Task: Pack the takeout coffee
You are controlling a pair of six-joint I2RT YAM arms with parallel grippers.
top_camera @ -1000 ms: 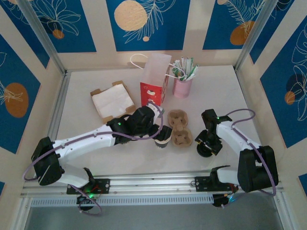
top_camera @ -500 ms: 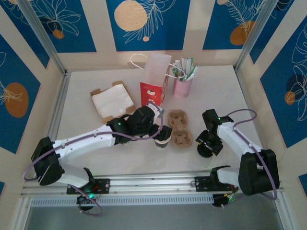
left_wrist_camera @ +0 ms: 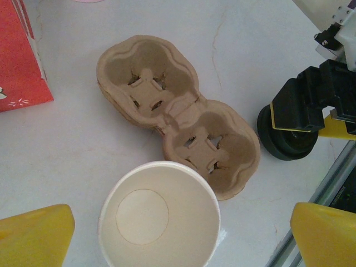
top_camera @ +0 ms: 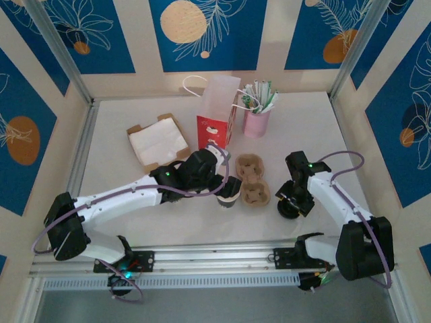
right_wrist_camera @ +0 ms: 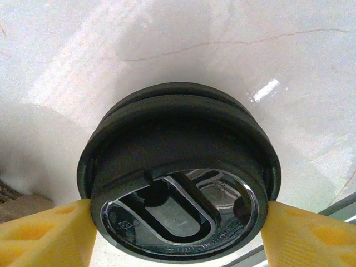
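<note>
The left tool (left_wrist_camera: 181,232) stands fully open above an upright, empty white paper cup (left_wrist_camera: 159,214) on the glossy white tabletop (left_wrist_camera: 250,50), just beside a brown moulded-pulp two-cup carrier (left_wrist_camera: 178,114). The right tool (right_wrist_camera: 178,233) grips a round, ribbed black plastic lid (right_wrist_camera: 178,183) between yellow pads.

— Anything legible here?
— Nothing I can read. The black lid (right_wrist_camera: 178,183) has raised marks along its glossy inner rim, but they're too small and blurred to make out.
— And the red bag (left_wrist_camera: 19,55), toward the far edge of the table (top_camera: 316,134)?
— Small white marks near its bottom. I can't tell any letters.
— The paper packets (top_camera: 260,96) in the pink cup (top_camera: 256,124)?
— There's green print on them, far too small to read.
</note>
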